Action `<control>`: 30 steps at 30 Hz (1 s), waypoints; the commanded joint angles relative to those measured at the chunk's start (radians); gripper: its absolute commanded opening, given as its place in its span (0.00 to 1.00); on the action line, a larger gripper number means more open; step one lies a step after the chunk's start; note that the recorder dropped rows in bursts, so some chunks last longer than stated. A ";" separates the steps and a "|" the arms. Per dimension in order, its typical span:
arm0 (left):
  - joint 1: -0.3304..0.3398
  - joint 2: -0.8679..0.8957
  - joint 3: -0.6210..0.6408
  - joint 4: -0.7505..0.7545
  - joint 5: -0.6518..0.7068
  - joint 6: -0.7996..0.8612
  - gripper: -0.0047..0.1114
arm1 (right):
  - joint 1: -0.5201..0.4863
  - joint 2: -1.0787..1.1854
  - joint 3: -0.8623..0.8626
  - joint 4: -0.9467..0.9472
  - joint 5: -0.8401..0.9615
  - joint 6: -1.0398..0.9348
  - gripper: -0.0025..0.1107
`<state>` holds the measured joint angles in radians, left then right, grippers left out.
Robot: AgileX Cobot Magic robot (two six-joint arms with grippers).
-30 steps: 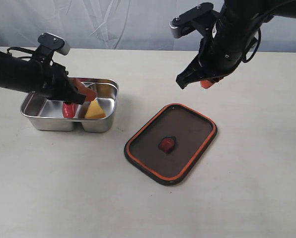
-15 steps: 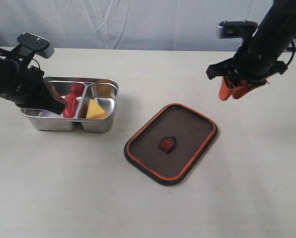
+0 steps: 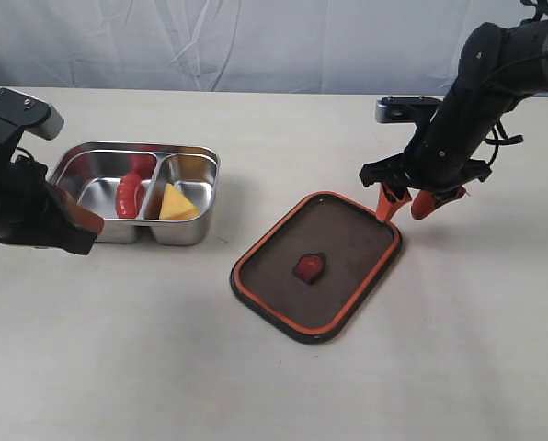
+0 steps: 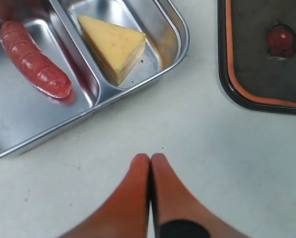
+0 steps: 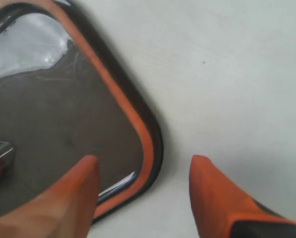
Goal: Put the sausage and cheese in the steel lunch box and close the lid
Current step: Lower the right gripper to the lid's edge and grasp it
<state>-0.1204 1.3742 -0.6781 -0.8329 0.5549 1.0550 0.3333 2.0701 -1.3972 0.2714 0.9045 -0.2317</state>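
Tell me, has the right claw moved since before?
Yes. The right claw dropped from high behind the lid down to its far right corner, open astride the rim.

Over at the left edge of the frame, the black left arm (image 3: 21, 207) sits low, and its orange-fingered left gripper (image 4: 150, 159) has its jaws pressed together. At the upper right, the black right arm (image 3: 481, 87) bends downward. Its orange-tipped right gripper (image 3: 405, 208) points down with its jaws spread apart.

Lab-style test setup: bare beige tabletop (image 3: 164, 367), draped white sheet backdrop (image 3: 210, 41).
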 commanded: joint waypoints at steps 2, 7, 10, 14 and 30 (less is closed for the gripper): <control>0.001 -0.018 0.014 -0.014 0.000 -0.005 0.04 | -0.005 0.032 0.001 0.003 -0.052 -0.009 0.49; 0.001 -0.018 0.014 -0.014 -0.009 -0.005 0.04 | -0.005 0.034 0.001 -0.004 -0.070 -0.009 0.49; 0.001 -0.018 0.014 -0.014 -0.018 -0.005 0.04 | 0.006 0.034 0.001 -0.046 -0.072 -0.007 0.49; 0.001 -0.018 0.014 -0.014 -0.029 -0.005 0.04 | 0.030 0.034 0.001 -0.104 -0.070 -0.001 0.49; 0.001 -0.018 0.014 -0.014 -0.023 -0.005 0.04 | 0.092 0.034 0.001 -0.195 -0.101 0.088 0.49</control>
<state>-0.1204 1.3639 -0.6674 -0.8369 0.5334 1.0550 0.4276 2.1066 -1.3972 0.1030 0.8104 -0.1572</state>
